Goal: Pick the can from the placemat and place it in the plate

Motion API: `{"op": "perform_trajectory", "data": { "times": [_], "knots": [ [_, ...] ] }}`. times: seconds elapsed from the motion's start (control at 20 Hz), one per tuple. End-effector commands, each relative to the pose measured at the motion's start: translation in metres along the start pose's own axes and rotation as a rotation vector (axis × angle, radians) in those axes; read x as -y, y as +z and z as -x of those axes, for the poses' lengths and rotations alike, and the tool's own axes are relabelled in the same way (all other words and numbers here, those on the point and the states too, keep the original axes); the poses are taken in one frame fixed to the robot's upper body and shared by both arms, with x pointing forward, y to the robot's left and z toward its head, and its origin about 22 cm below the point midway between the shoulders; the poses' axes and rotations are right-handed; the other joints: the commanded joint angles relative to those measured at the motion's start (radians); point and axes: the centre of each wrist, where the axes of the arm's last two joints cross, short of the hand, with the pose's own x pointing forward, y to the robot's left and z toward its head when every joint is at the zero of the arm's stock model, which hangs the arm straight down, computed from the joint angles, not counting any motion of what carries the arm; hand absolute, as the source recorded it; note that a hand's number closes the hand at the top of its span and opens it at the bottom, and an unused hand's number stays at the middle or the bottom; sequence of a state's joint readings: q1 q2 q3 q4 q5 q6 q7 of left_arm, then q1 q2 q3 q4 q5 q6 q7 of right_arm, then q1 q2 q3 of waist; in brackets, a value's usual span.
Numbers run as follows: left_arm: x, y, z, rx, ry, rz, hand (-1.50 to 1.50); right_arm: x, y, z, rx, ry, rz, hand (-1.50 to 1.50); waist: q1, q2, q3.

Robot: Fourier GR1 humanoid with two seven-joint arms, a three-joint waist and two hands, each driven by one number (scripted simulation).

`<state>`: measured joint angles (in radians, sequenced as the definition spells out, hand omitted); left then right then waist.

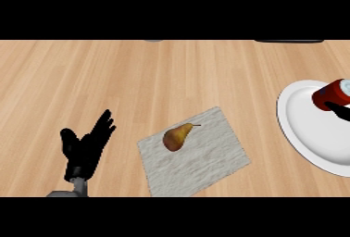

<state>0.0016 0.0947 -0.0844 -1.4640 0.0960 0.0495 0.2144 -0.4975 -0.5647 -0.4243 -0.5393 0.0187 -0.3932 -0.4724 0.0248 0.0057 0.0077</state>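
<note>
A red can [333, 94] with a pale top hangs tilted over the white plate [308, 127] at the right edge. A black finger of my right hand [340, 110] shows just below the can, touching it; the remainder of that hand is outside the view. The grey placemat [205, 159] lies in the middle, with no can on it. My left hand [85, 146] rests open at the lower left, fingers up, well away from the placemat.
A brown-yellow pear [177, 137] lies on the placemat's upper left part. The wooden counter [157, 78] stretches behind. A dark object [288, 41] and a small grey one [153, 40] sit at the far edge.
</note>
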Motion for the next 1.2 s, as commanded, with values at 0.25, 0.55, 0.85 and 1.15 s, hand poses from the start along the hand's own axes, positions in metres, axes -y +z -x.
{"op": "perform_trajectory", "data": {
  "times": [0.25,0.55,0.85,1.15],
  "knots": [
    [-0.014,0.010,0.016,-0.053,0.008,-0.021,0.00,0.060,-0.003,0.029,-0.046,-0.217,-0.037,-1.50,-0.015,-0.003,-0.006],
    [-0.014,0.005,0.010,-0.064,0.012,-0.054,0.00,0.117,0.034,0.063,-0.026,-0.253,-0.210,-1.50,-0.041,-0.010,-0.009],
    [-0.020,0.023,0.010,-0.048,0.015,-0.025,0.00,0.140,0.079,0.083,-0.025,-0.185,-0.258,-1.50,-0.033,-0.009,-0.009],
    [-0.007,0.000,-0.005,-0.050,0.023,-0.037,0.00,0.163,0.095,0.063,-0.021,-0.125,-0.297,-1.50,-0.038,-0.009,-0.010]
  ]
}}
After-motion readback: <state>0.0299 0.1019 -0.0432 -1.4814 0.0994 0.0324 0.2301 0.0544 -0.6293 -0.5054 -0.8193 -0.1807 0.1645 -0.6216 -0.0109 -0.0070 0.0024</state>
